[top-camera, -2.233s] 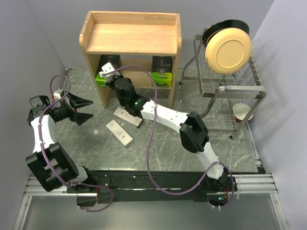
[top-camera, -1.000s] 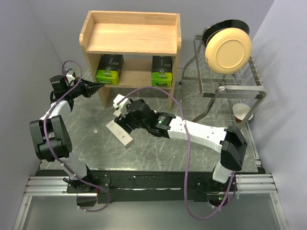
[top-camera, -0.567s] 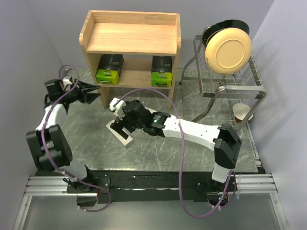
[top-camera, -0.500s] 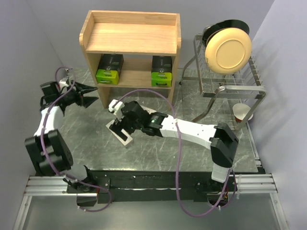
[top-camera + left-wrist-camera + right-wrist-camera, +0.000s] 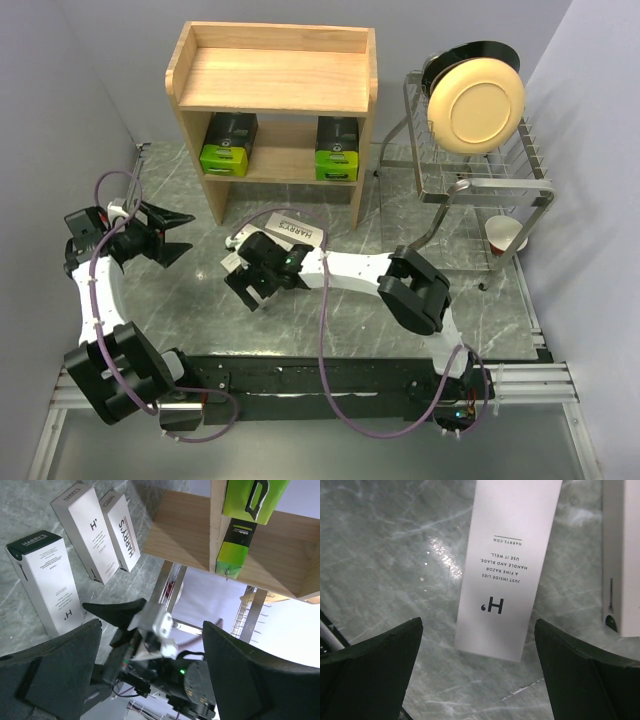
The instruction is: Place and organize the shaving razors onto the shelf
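Top view: right arm (image 5: pixel 340 268) leaves one white box (image 5: pixel 295 228) showing almost whole, others partly hidden; right wrist view: second box (image 5: pixel 621 555) cut by right edge

A cream plate (image 5: pixel 476 103) stands upright in the wire dish rack (image 5: pixel 497 192).

A light wood shelf (image 5: pixel 272 82) is seen at the back of the grey table (image 5: pixel 330 320). A black and green pack (image 5: pixel 228 144) is set at the left end of its lower level, and a second pack (image 5: pixel 338 149) at the right end. A white box (image 5: pixel 297 232) with dark letters is laid flat before the shelf. The right gripper (image 5: pixel 248 288) is held low beside it. The left gripper (image 5: pixel 190 229) is seen far left, jaws spread wide.
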You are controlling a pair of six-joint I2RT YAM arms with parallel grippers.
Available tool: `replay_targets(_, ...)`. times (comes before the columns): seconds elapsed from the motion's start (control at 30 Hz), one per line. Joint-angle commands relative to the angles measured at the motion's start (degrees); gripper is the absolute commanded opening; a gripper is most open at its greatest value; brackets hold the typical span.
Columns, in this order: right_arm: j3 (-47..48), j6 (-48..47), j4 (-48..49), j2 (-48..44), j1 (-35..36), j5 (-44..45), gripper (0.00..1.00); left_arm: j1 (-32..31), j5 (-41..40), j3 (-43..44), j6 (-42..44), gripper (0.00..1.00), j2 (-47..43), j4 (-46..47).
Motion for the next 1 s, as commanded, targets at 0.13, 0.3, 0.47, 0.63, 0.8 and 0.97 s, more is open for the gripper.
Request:
replay_targets(0.13, 3.57, 3.62, 0.3, 3.73, -0.07, 2.45, 0.92, 1.64, -0.59, -1.54, -0.19, 0.87, -4.5, 0.74)
replay_targets(0.3, 3.84, 3.89, 0.3, 4.09, -0.07, 5.98, 0.64, 2.52, -0.85, -1.37, 0.16, 0.86, -5.74, 0.04)
replay_targets(0.47, 2.52, 0.38, 1.01, -4.32, 0.01, 3.7, 0.47, 3.05, -2.61, 2.58, 3.06, 0.86, -4.86, -1.02)
replay_targets(0.63, 0.67, -6.81, -1.19, -15.59, 0.01, 1.86, 0.42, 3.66, -4.8, 8.12, 4.82, 0.86, -2.76, -1.1)
replay_targets(0.8, -0.56, -9.47, -0.14, -28.86, -0.69, 1.59, 0.42, 3.66, -7.18, 10.85, 6.49, 0.86, -2.22, -1.19)
replay_targets(0.97, 4.0, -8.43, 2.58, -35.73, -2.18, 8.5, 0.41, 3.67, -8.15, 10.41, 6.93, 0.86, -3.63, -2.16)
